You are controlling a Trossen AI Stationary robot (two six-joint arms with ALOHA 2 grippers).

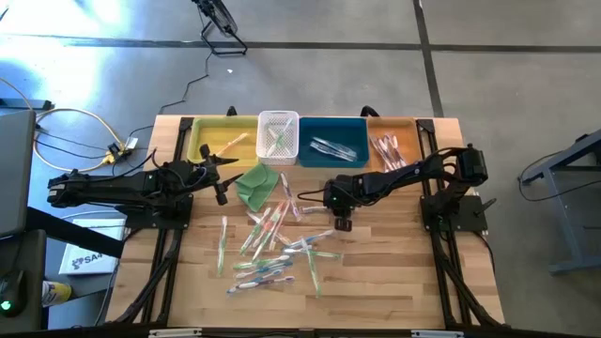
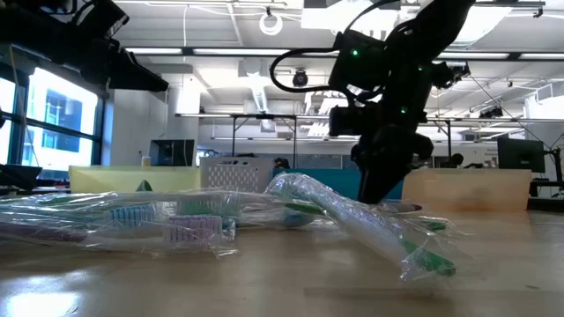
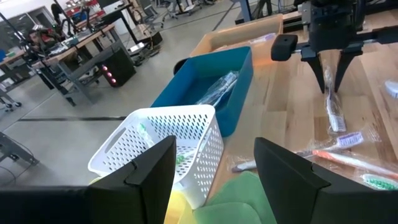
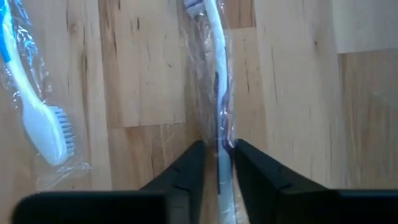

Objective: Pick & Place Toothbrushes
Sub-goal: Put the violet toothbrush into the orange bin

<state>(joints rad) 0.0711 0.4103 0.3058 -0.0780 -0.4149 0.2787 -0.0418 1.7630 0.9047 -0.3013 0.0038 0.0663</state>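
Right wrist view, nearest the lens: the right gripper [image 4: 217, 158] has its two dark fingers pressed on either side of a blue-and-white toothbrush in a clear crinkled wrapper [image 4: 216, 68], which lies flat on the pale wooden table [image 4: 292, 93]. At its 9 o'clock lies a second wrapped blue-white brush [image 4: 37, 118], bristles visible. This view shows the clamp; in the high view the right gripper [image 1: 342, 222] is a dark block at the 3 o'clock edge of the scattered pile of wrapped toothbrushes [image 1: 272, 249] at table centre.

Left wrist view: the left gripper [image 3: 214, 171] has fingers wide apart, nothing between them, above a folded green cloth [image 3: 242, 199]. Beyond it: white perforated plastic basket [image 3: 165, 146], blue rectangular bin [image 3: 208, 84] holding wrapped brushes.

High view adds a yellow bin [image 1: 221, 141] and an orange bin [image 1: 390, 143] flanking these at the table's 12 o'clock edge. Handles in the pile: green, pink, blue, orange.
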